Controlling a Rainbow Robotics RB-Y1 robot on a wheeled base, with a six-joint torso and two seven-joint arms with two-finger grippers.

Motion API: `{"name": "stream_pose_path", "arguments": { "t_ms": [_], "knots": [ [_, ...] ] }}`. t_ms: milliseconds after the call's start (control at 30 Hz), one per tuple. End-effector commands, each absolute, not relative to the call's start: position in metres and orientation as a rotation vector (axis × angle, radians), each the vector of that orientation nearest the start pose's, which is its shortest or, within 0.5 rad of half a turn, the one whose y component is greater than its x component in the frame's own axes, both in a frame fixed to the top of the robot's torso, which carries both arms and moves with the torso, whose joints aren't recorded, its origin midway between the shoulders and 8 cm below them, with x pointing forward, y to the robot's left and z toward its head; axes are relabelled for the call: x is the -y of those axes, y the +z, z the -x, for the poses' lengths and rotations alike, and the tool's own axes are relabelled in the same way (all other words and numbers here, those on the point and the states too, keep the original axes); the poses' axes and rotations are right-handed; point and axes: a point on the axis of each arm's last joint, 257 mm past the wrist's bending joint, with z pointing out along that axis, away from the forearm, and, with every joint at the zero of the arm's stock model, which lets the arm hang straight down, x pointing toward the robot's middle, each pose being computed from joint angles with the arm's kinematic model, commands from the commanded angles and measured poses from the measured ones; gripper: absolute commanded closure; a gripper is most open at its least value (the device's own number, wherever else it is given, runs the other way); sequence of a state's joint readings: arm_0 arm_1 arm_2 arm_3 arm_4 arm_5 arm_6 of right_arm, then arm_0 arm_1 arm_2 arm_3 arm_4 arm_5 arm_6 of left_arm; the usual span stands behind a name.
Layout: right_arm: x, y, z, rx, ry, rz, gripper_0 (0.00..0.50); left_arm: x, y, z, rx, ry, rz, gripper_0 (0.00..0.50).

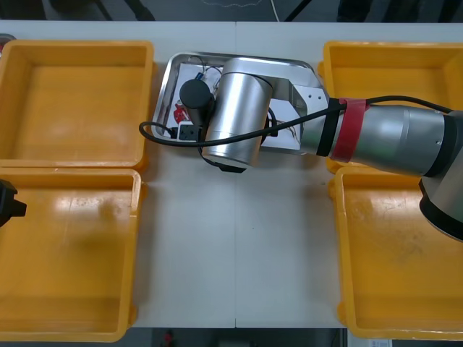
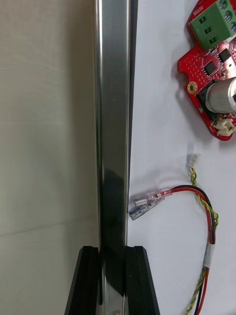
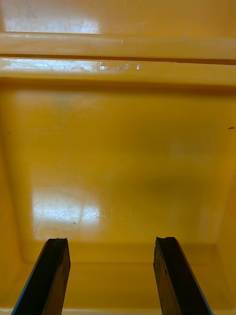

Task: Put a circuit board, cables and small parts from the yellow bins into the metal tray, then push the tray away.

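The metal tray (image 1: 172, 72) lies at the far middle of the table, white inside. My right gripper (image 2: 114, 248) is shut on the tray's shiny rim (image 2: 113, 98), one finger inside and one outside. Inside the tray lie a round red circuit board (image 2: 211, 64) with a green connector and a red and yellow cable (image 2: 209, 211). From the front, my right arm's wrist (image 1: 235, 119) covers the tray's near edge, and the red board (image 1: 181, 112) peeks out beside it. My left gripper (image 3: 112, 241) hangs open over the near left yellow bin (image 3: 123, 162), with nothing between its fingers.
Two yellow bins stand at each side: far left (image 1: 72, 101), near left (image 1: 65, 253), far right (image 1: 391, 65), near right (image 1: 405, 267). All four look bare inside. My left arm (image 1: 9, 202) shows at the left edge. Light table (image 1: 231, 253) spreads out in front of the tray.
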State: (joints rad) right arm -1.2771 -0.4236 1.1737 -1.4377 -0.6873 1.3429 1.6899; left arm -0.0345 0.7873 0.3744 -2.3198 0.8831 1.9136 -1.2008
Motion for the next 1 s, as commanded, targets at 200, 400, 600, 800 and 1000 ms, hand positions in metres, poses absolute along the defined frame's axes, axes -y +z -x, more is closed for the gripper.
{"name": "stream_pose_path", "arguments": {
  "t_ms": [200, 400, 600, 800, 1000],
  "knots": [
    [-0.043, -0.153, -0.555, -1.75, -0.563, 1.716, 0.5, -0.393, -0.155, -0.336, -2.657, 0.129, 0.012, 0.0],
    [-0.043, -0.148, -0.568, -1.724, -0.576, 1.701, 0.5, -0.393, -0.155, -0.336, -2.657, 0.129, 0.012, 0.0],
    [-0.035, -0.144, -0.58, -1.72, -0.611, 1.688, 0.5, -0.393, -0.155, -0.336, -2.657, 0.129, 0.012, 0.0],
    [-0.03, -0.14, -0.597, -1.707, -0.621, 1.654, 0.5, -0.393, -0.155, -0.336, -2.657, 0.129, 0.012, 0.0],
    [-0.032, -0.13, -0.613, -1.679, -0.636, 1.636, 0.5, -0.393, -0.155, -0.336, -2.657, 0.129, 0.012, 0.0]
  ]
}}
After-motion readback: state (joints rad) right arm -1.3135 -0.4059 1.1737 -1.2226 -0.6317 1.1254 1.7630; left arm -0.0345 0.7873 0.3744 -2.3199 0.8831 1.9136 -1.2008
